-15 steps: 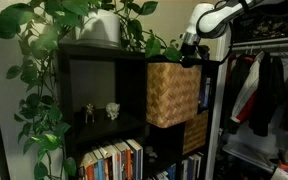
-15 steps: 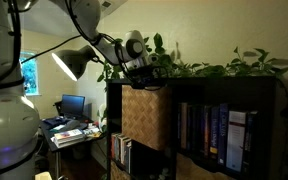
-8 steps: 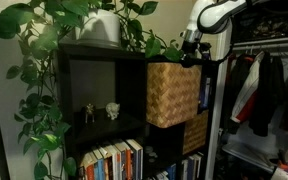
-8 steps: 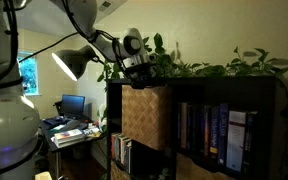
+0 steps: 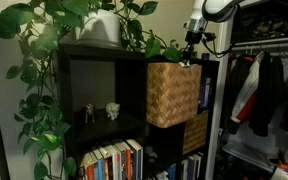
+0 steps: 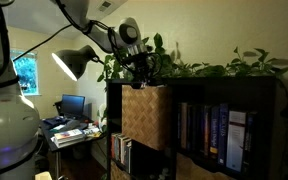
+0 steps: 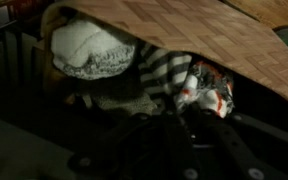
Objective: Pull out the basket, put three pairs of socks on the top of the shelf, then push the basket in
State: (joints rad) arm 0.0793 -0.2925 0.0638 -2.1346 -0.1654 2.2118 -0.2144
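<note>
With the basket [image 5: 172, 93] pulled partway out of the upper middle cubby of the shelf [image 5: 104, 50], socks [image 7: 134, 65] inside and none visible on the shelf top, the gripper [image 5: 192, 42] hangs above it; the jaws are nearly closed.

White arm [image 5: 220, 7], black joints [image 6: 130, 29], dark end effector [image 5: 192, 50]

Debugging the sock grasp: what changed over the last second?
The gripper lifted up from the open top of the basket, the arm rising with it. Whether it took anything along cannot be told; the wrist view shows socks lying in the basket. Basket, shelf and plant stayed put.
</note>
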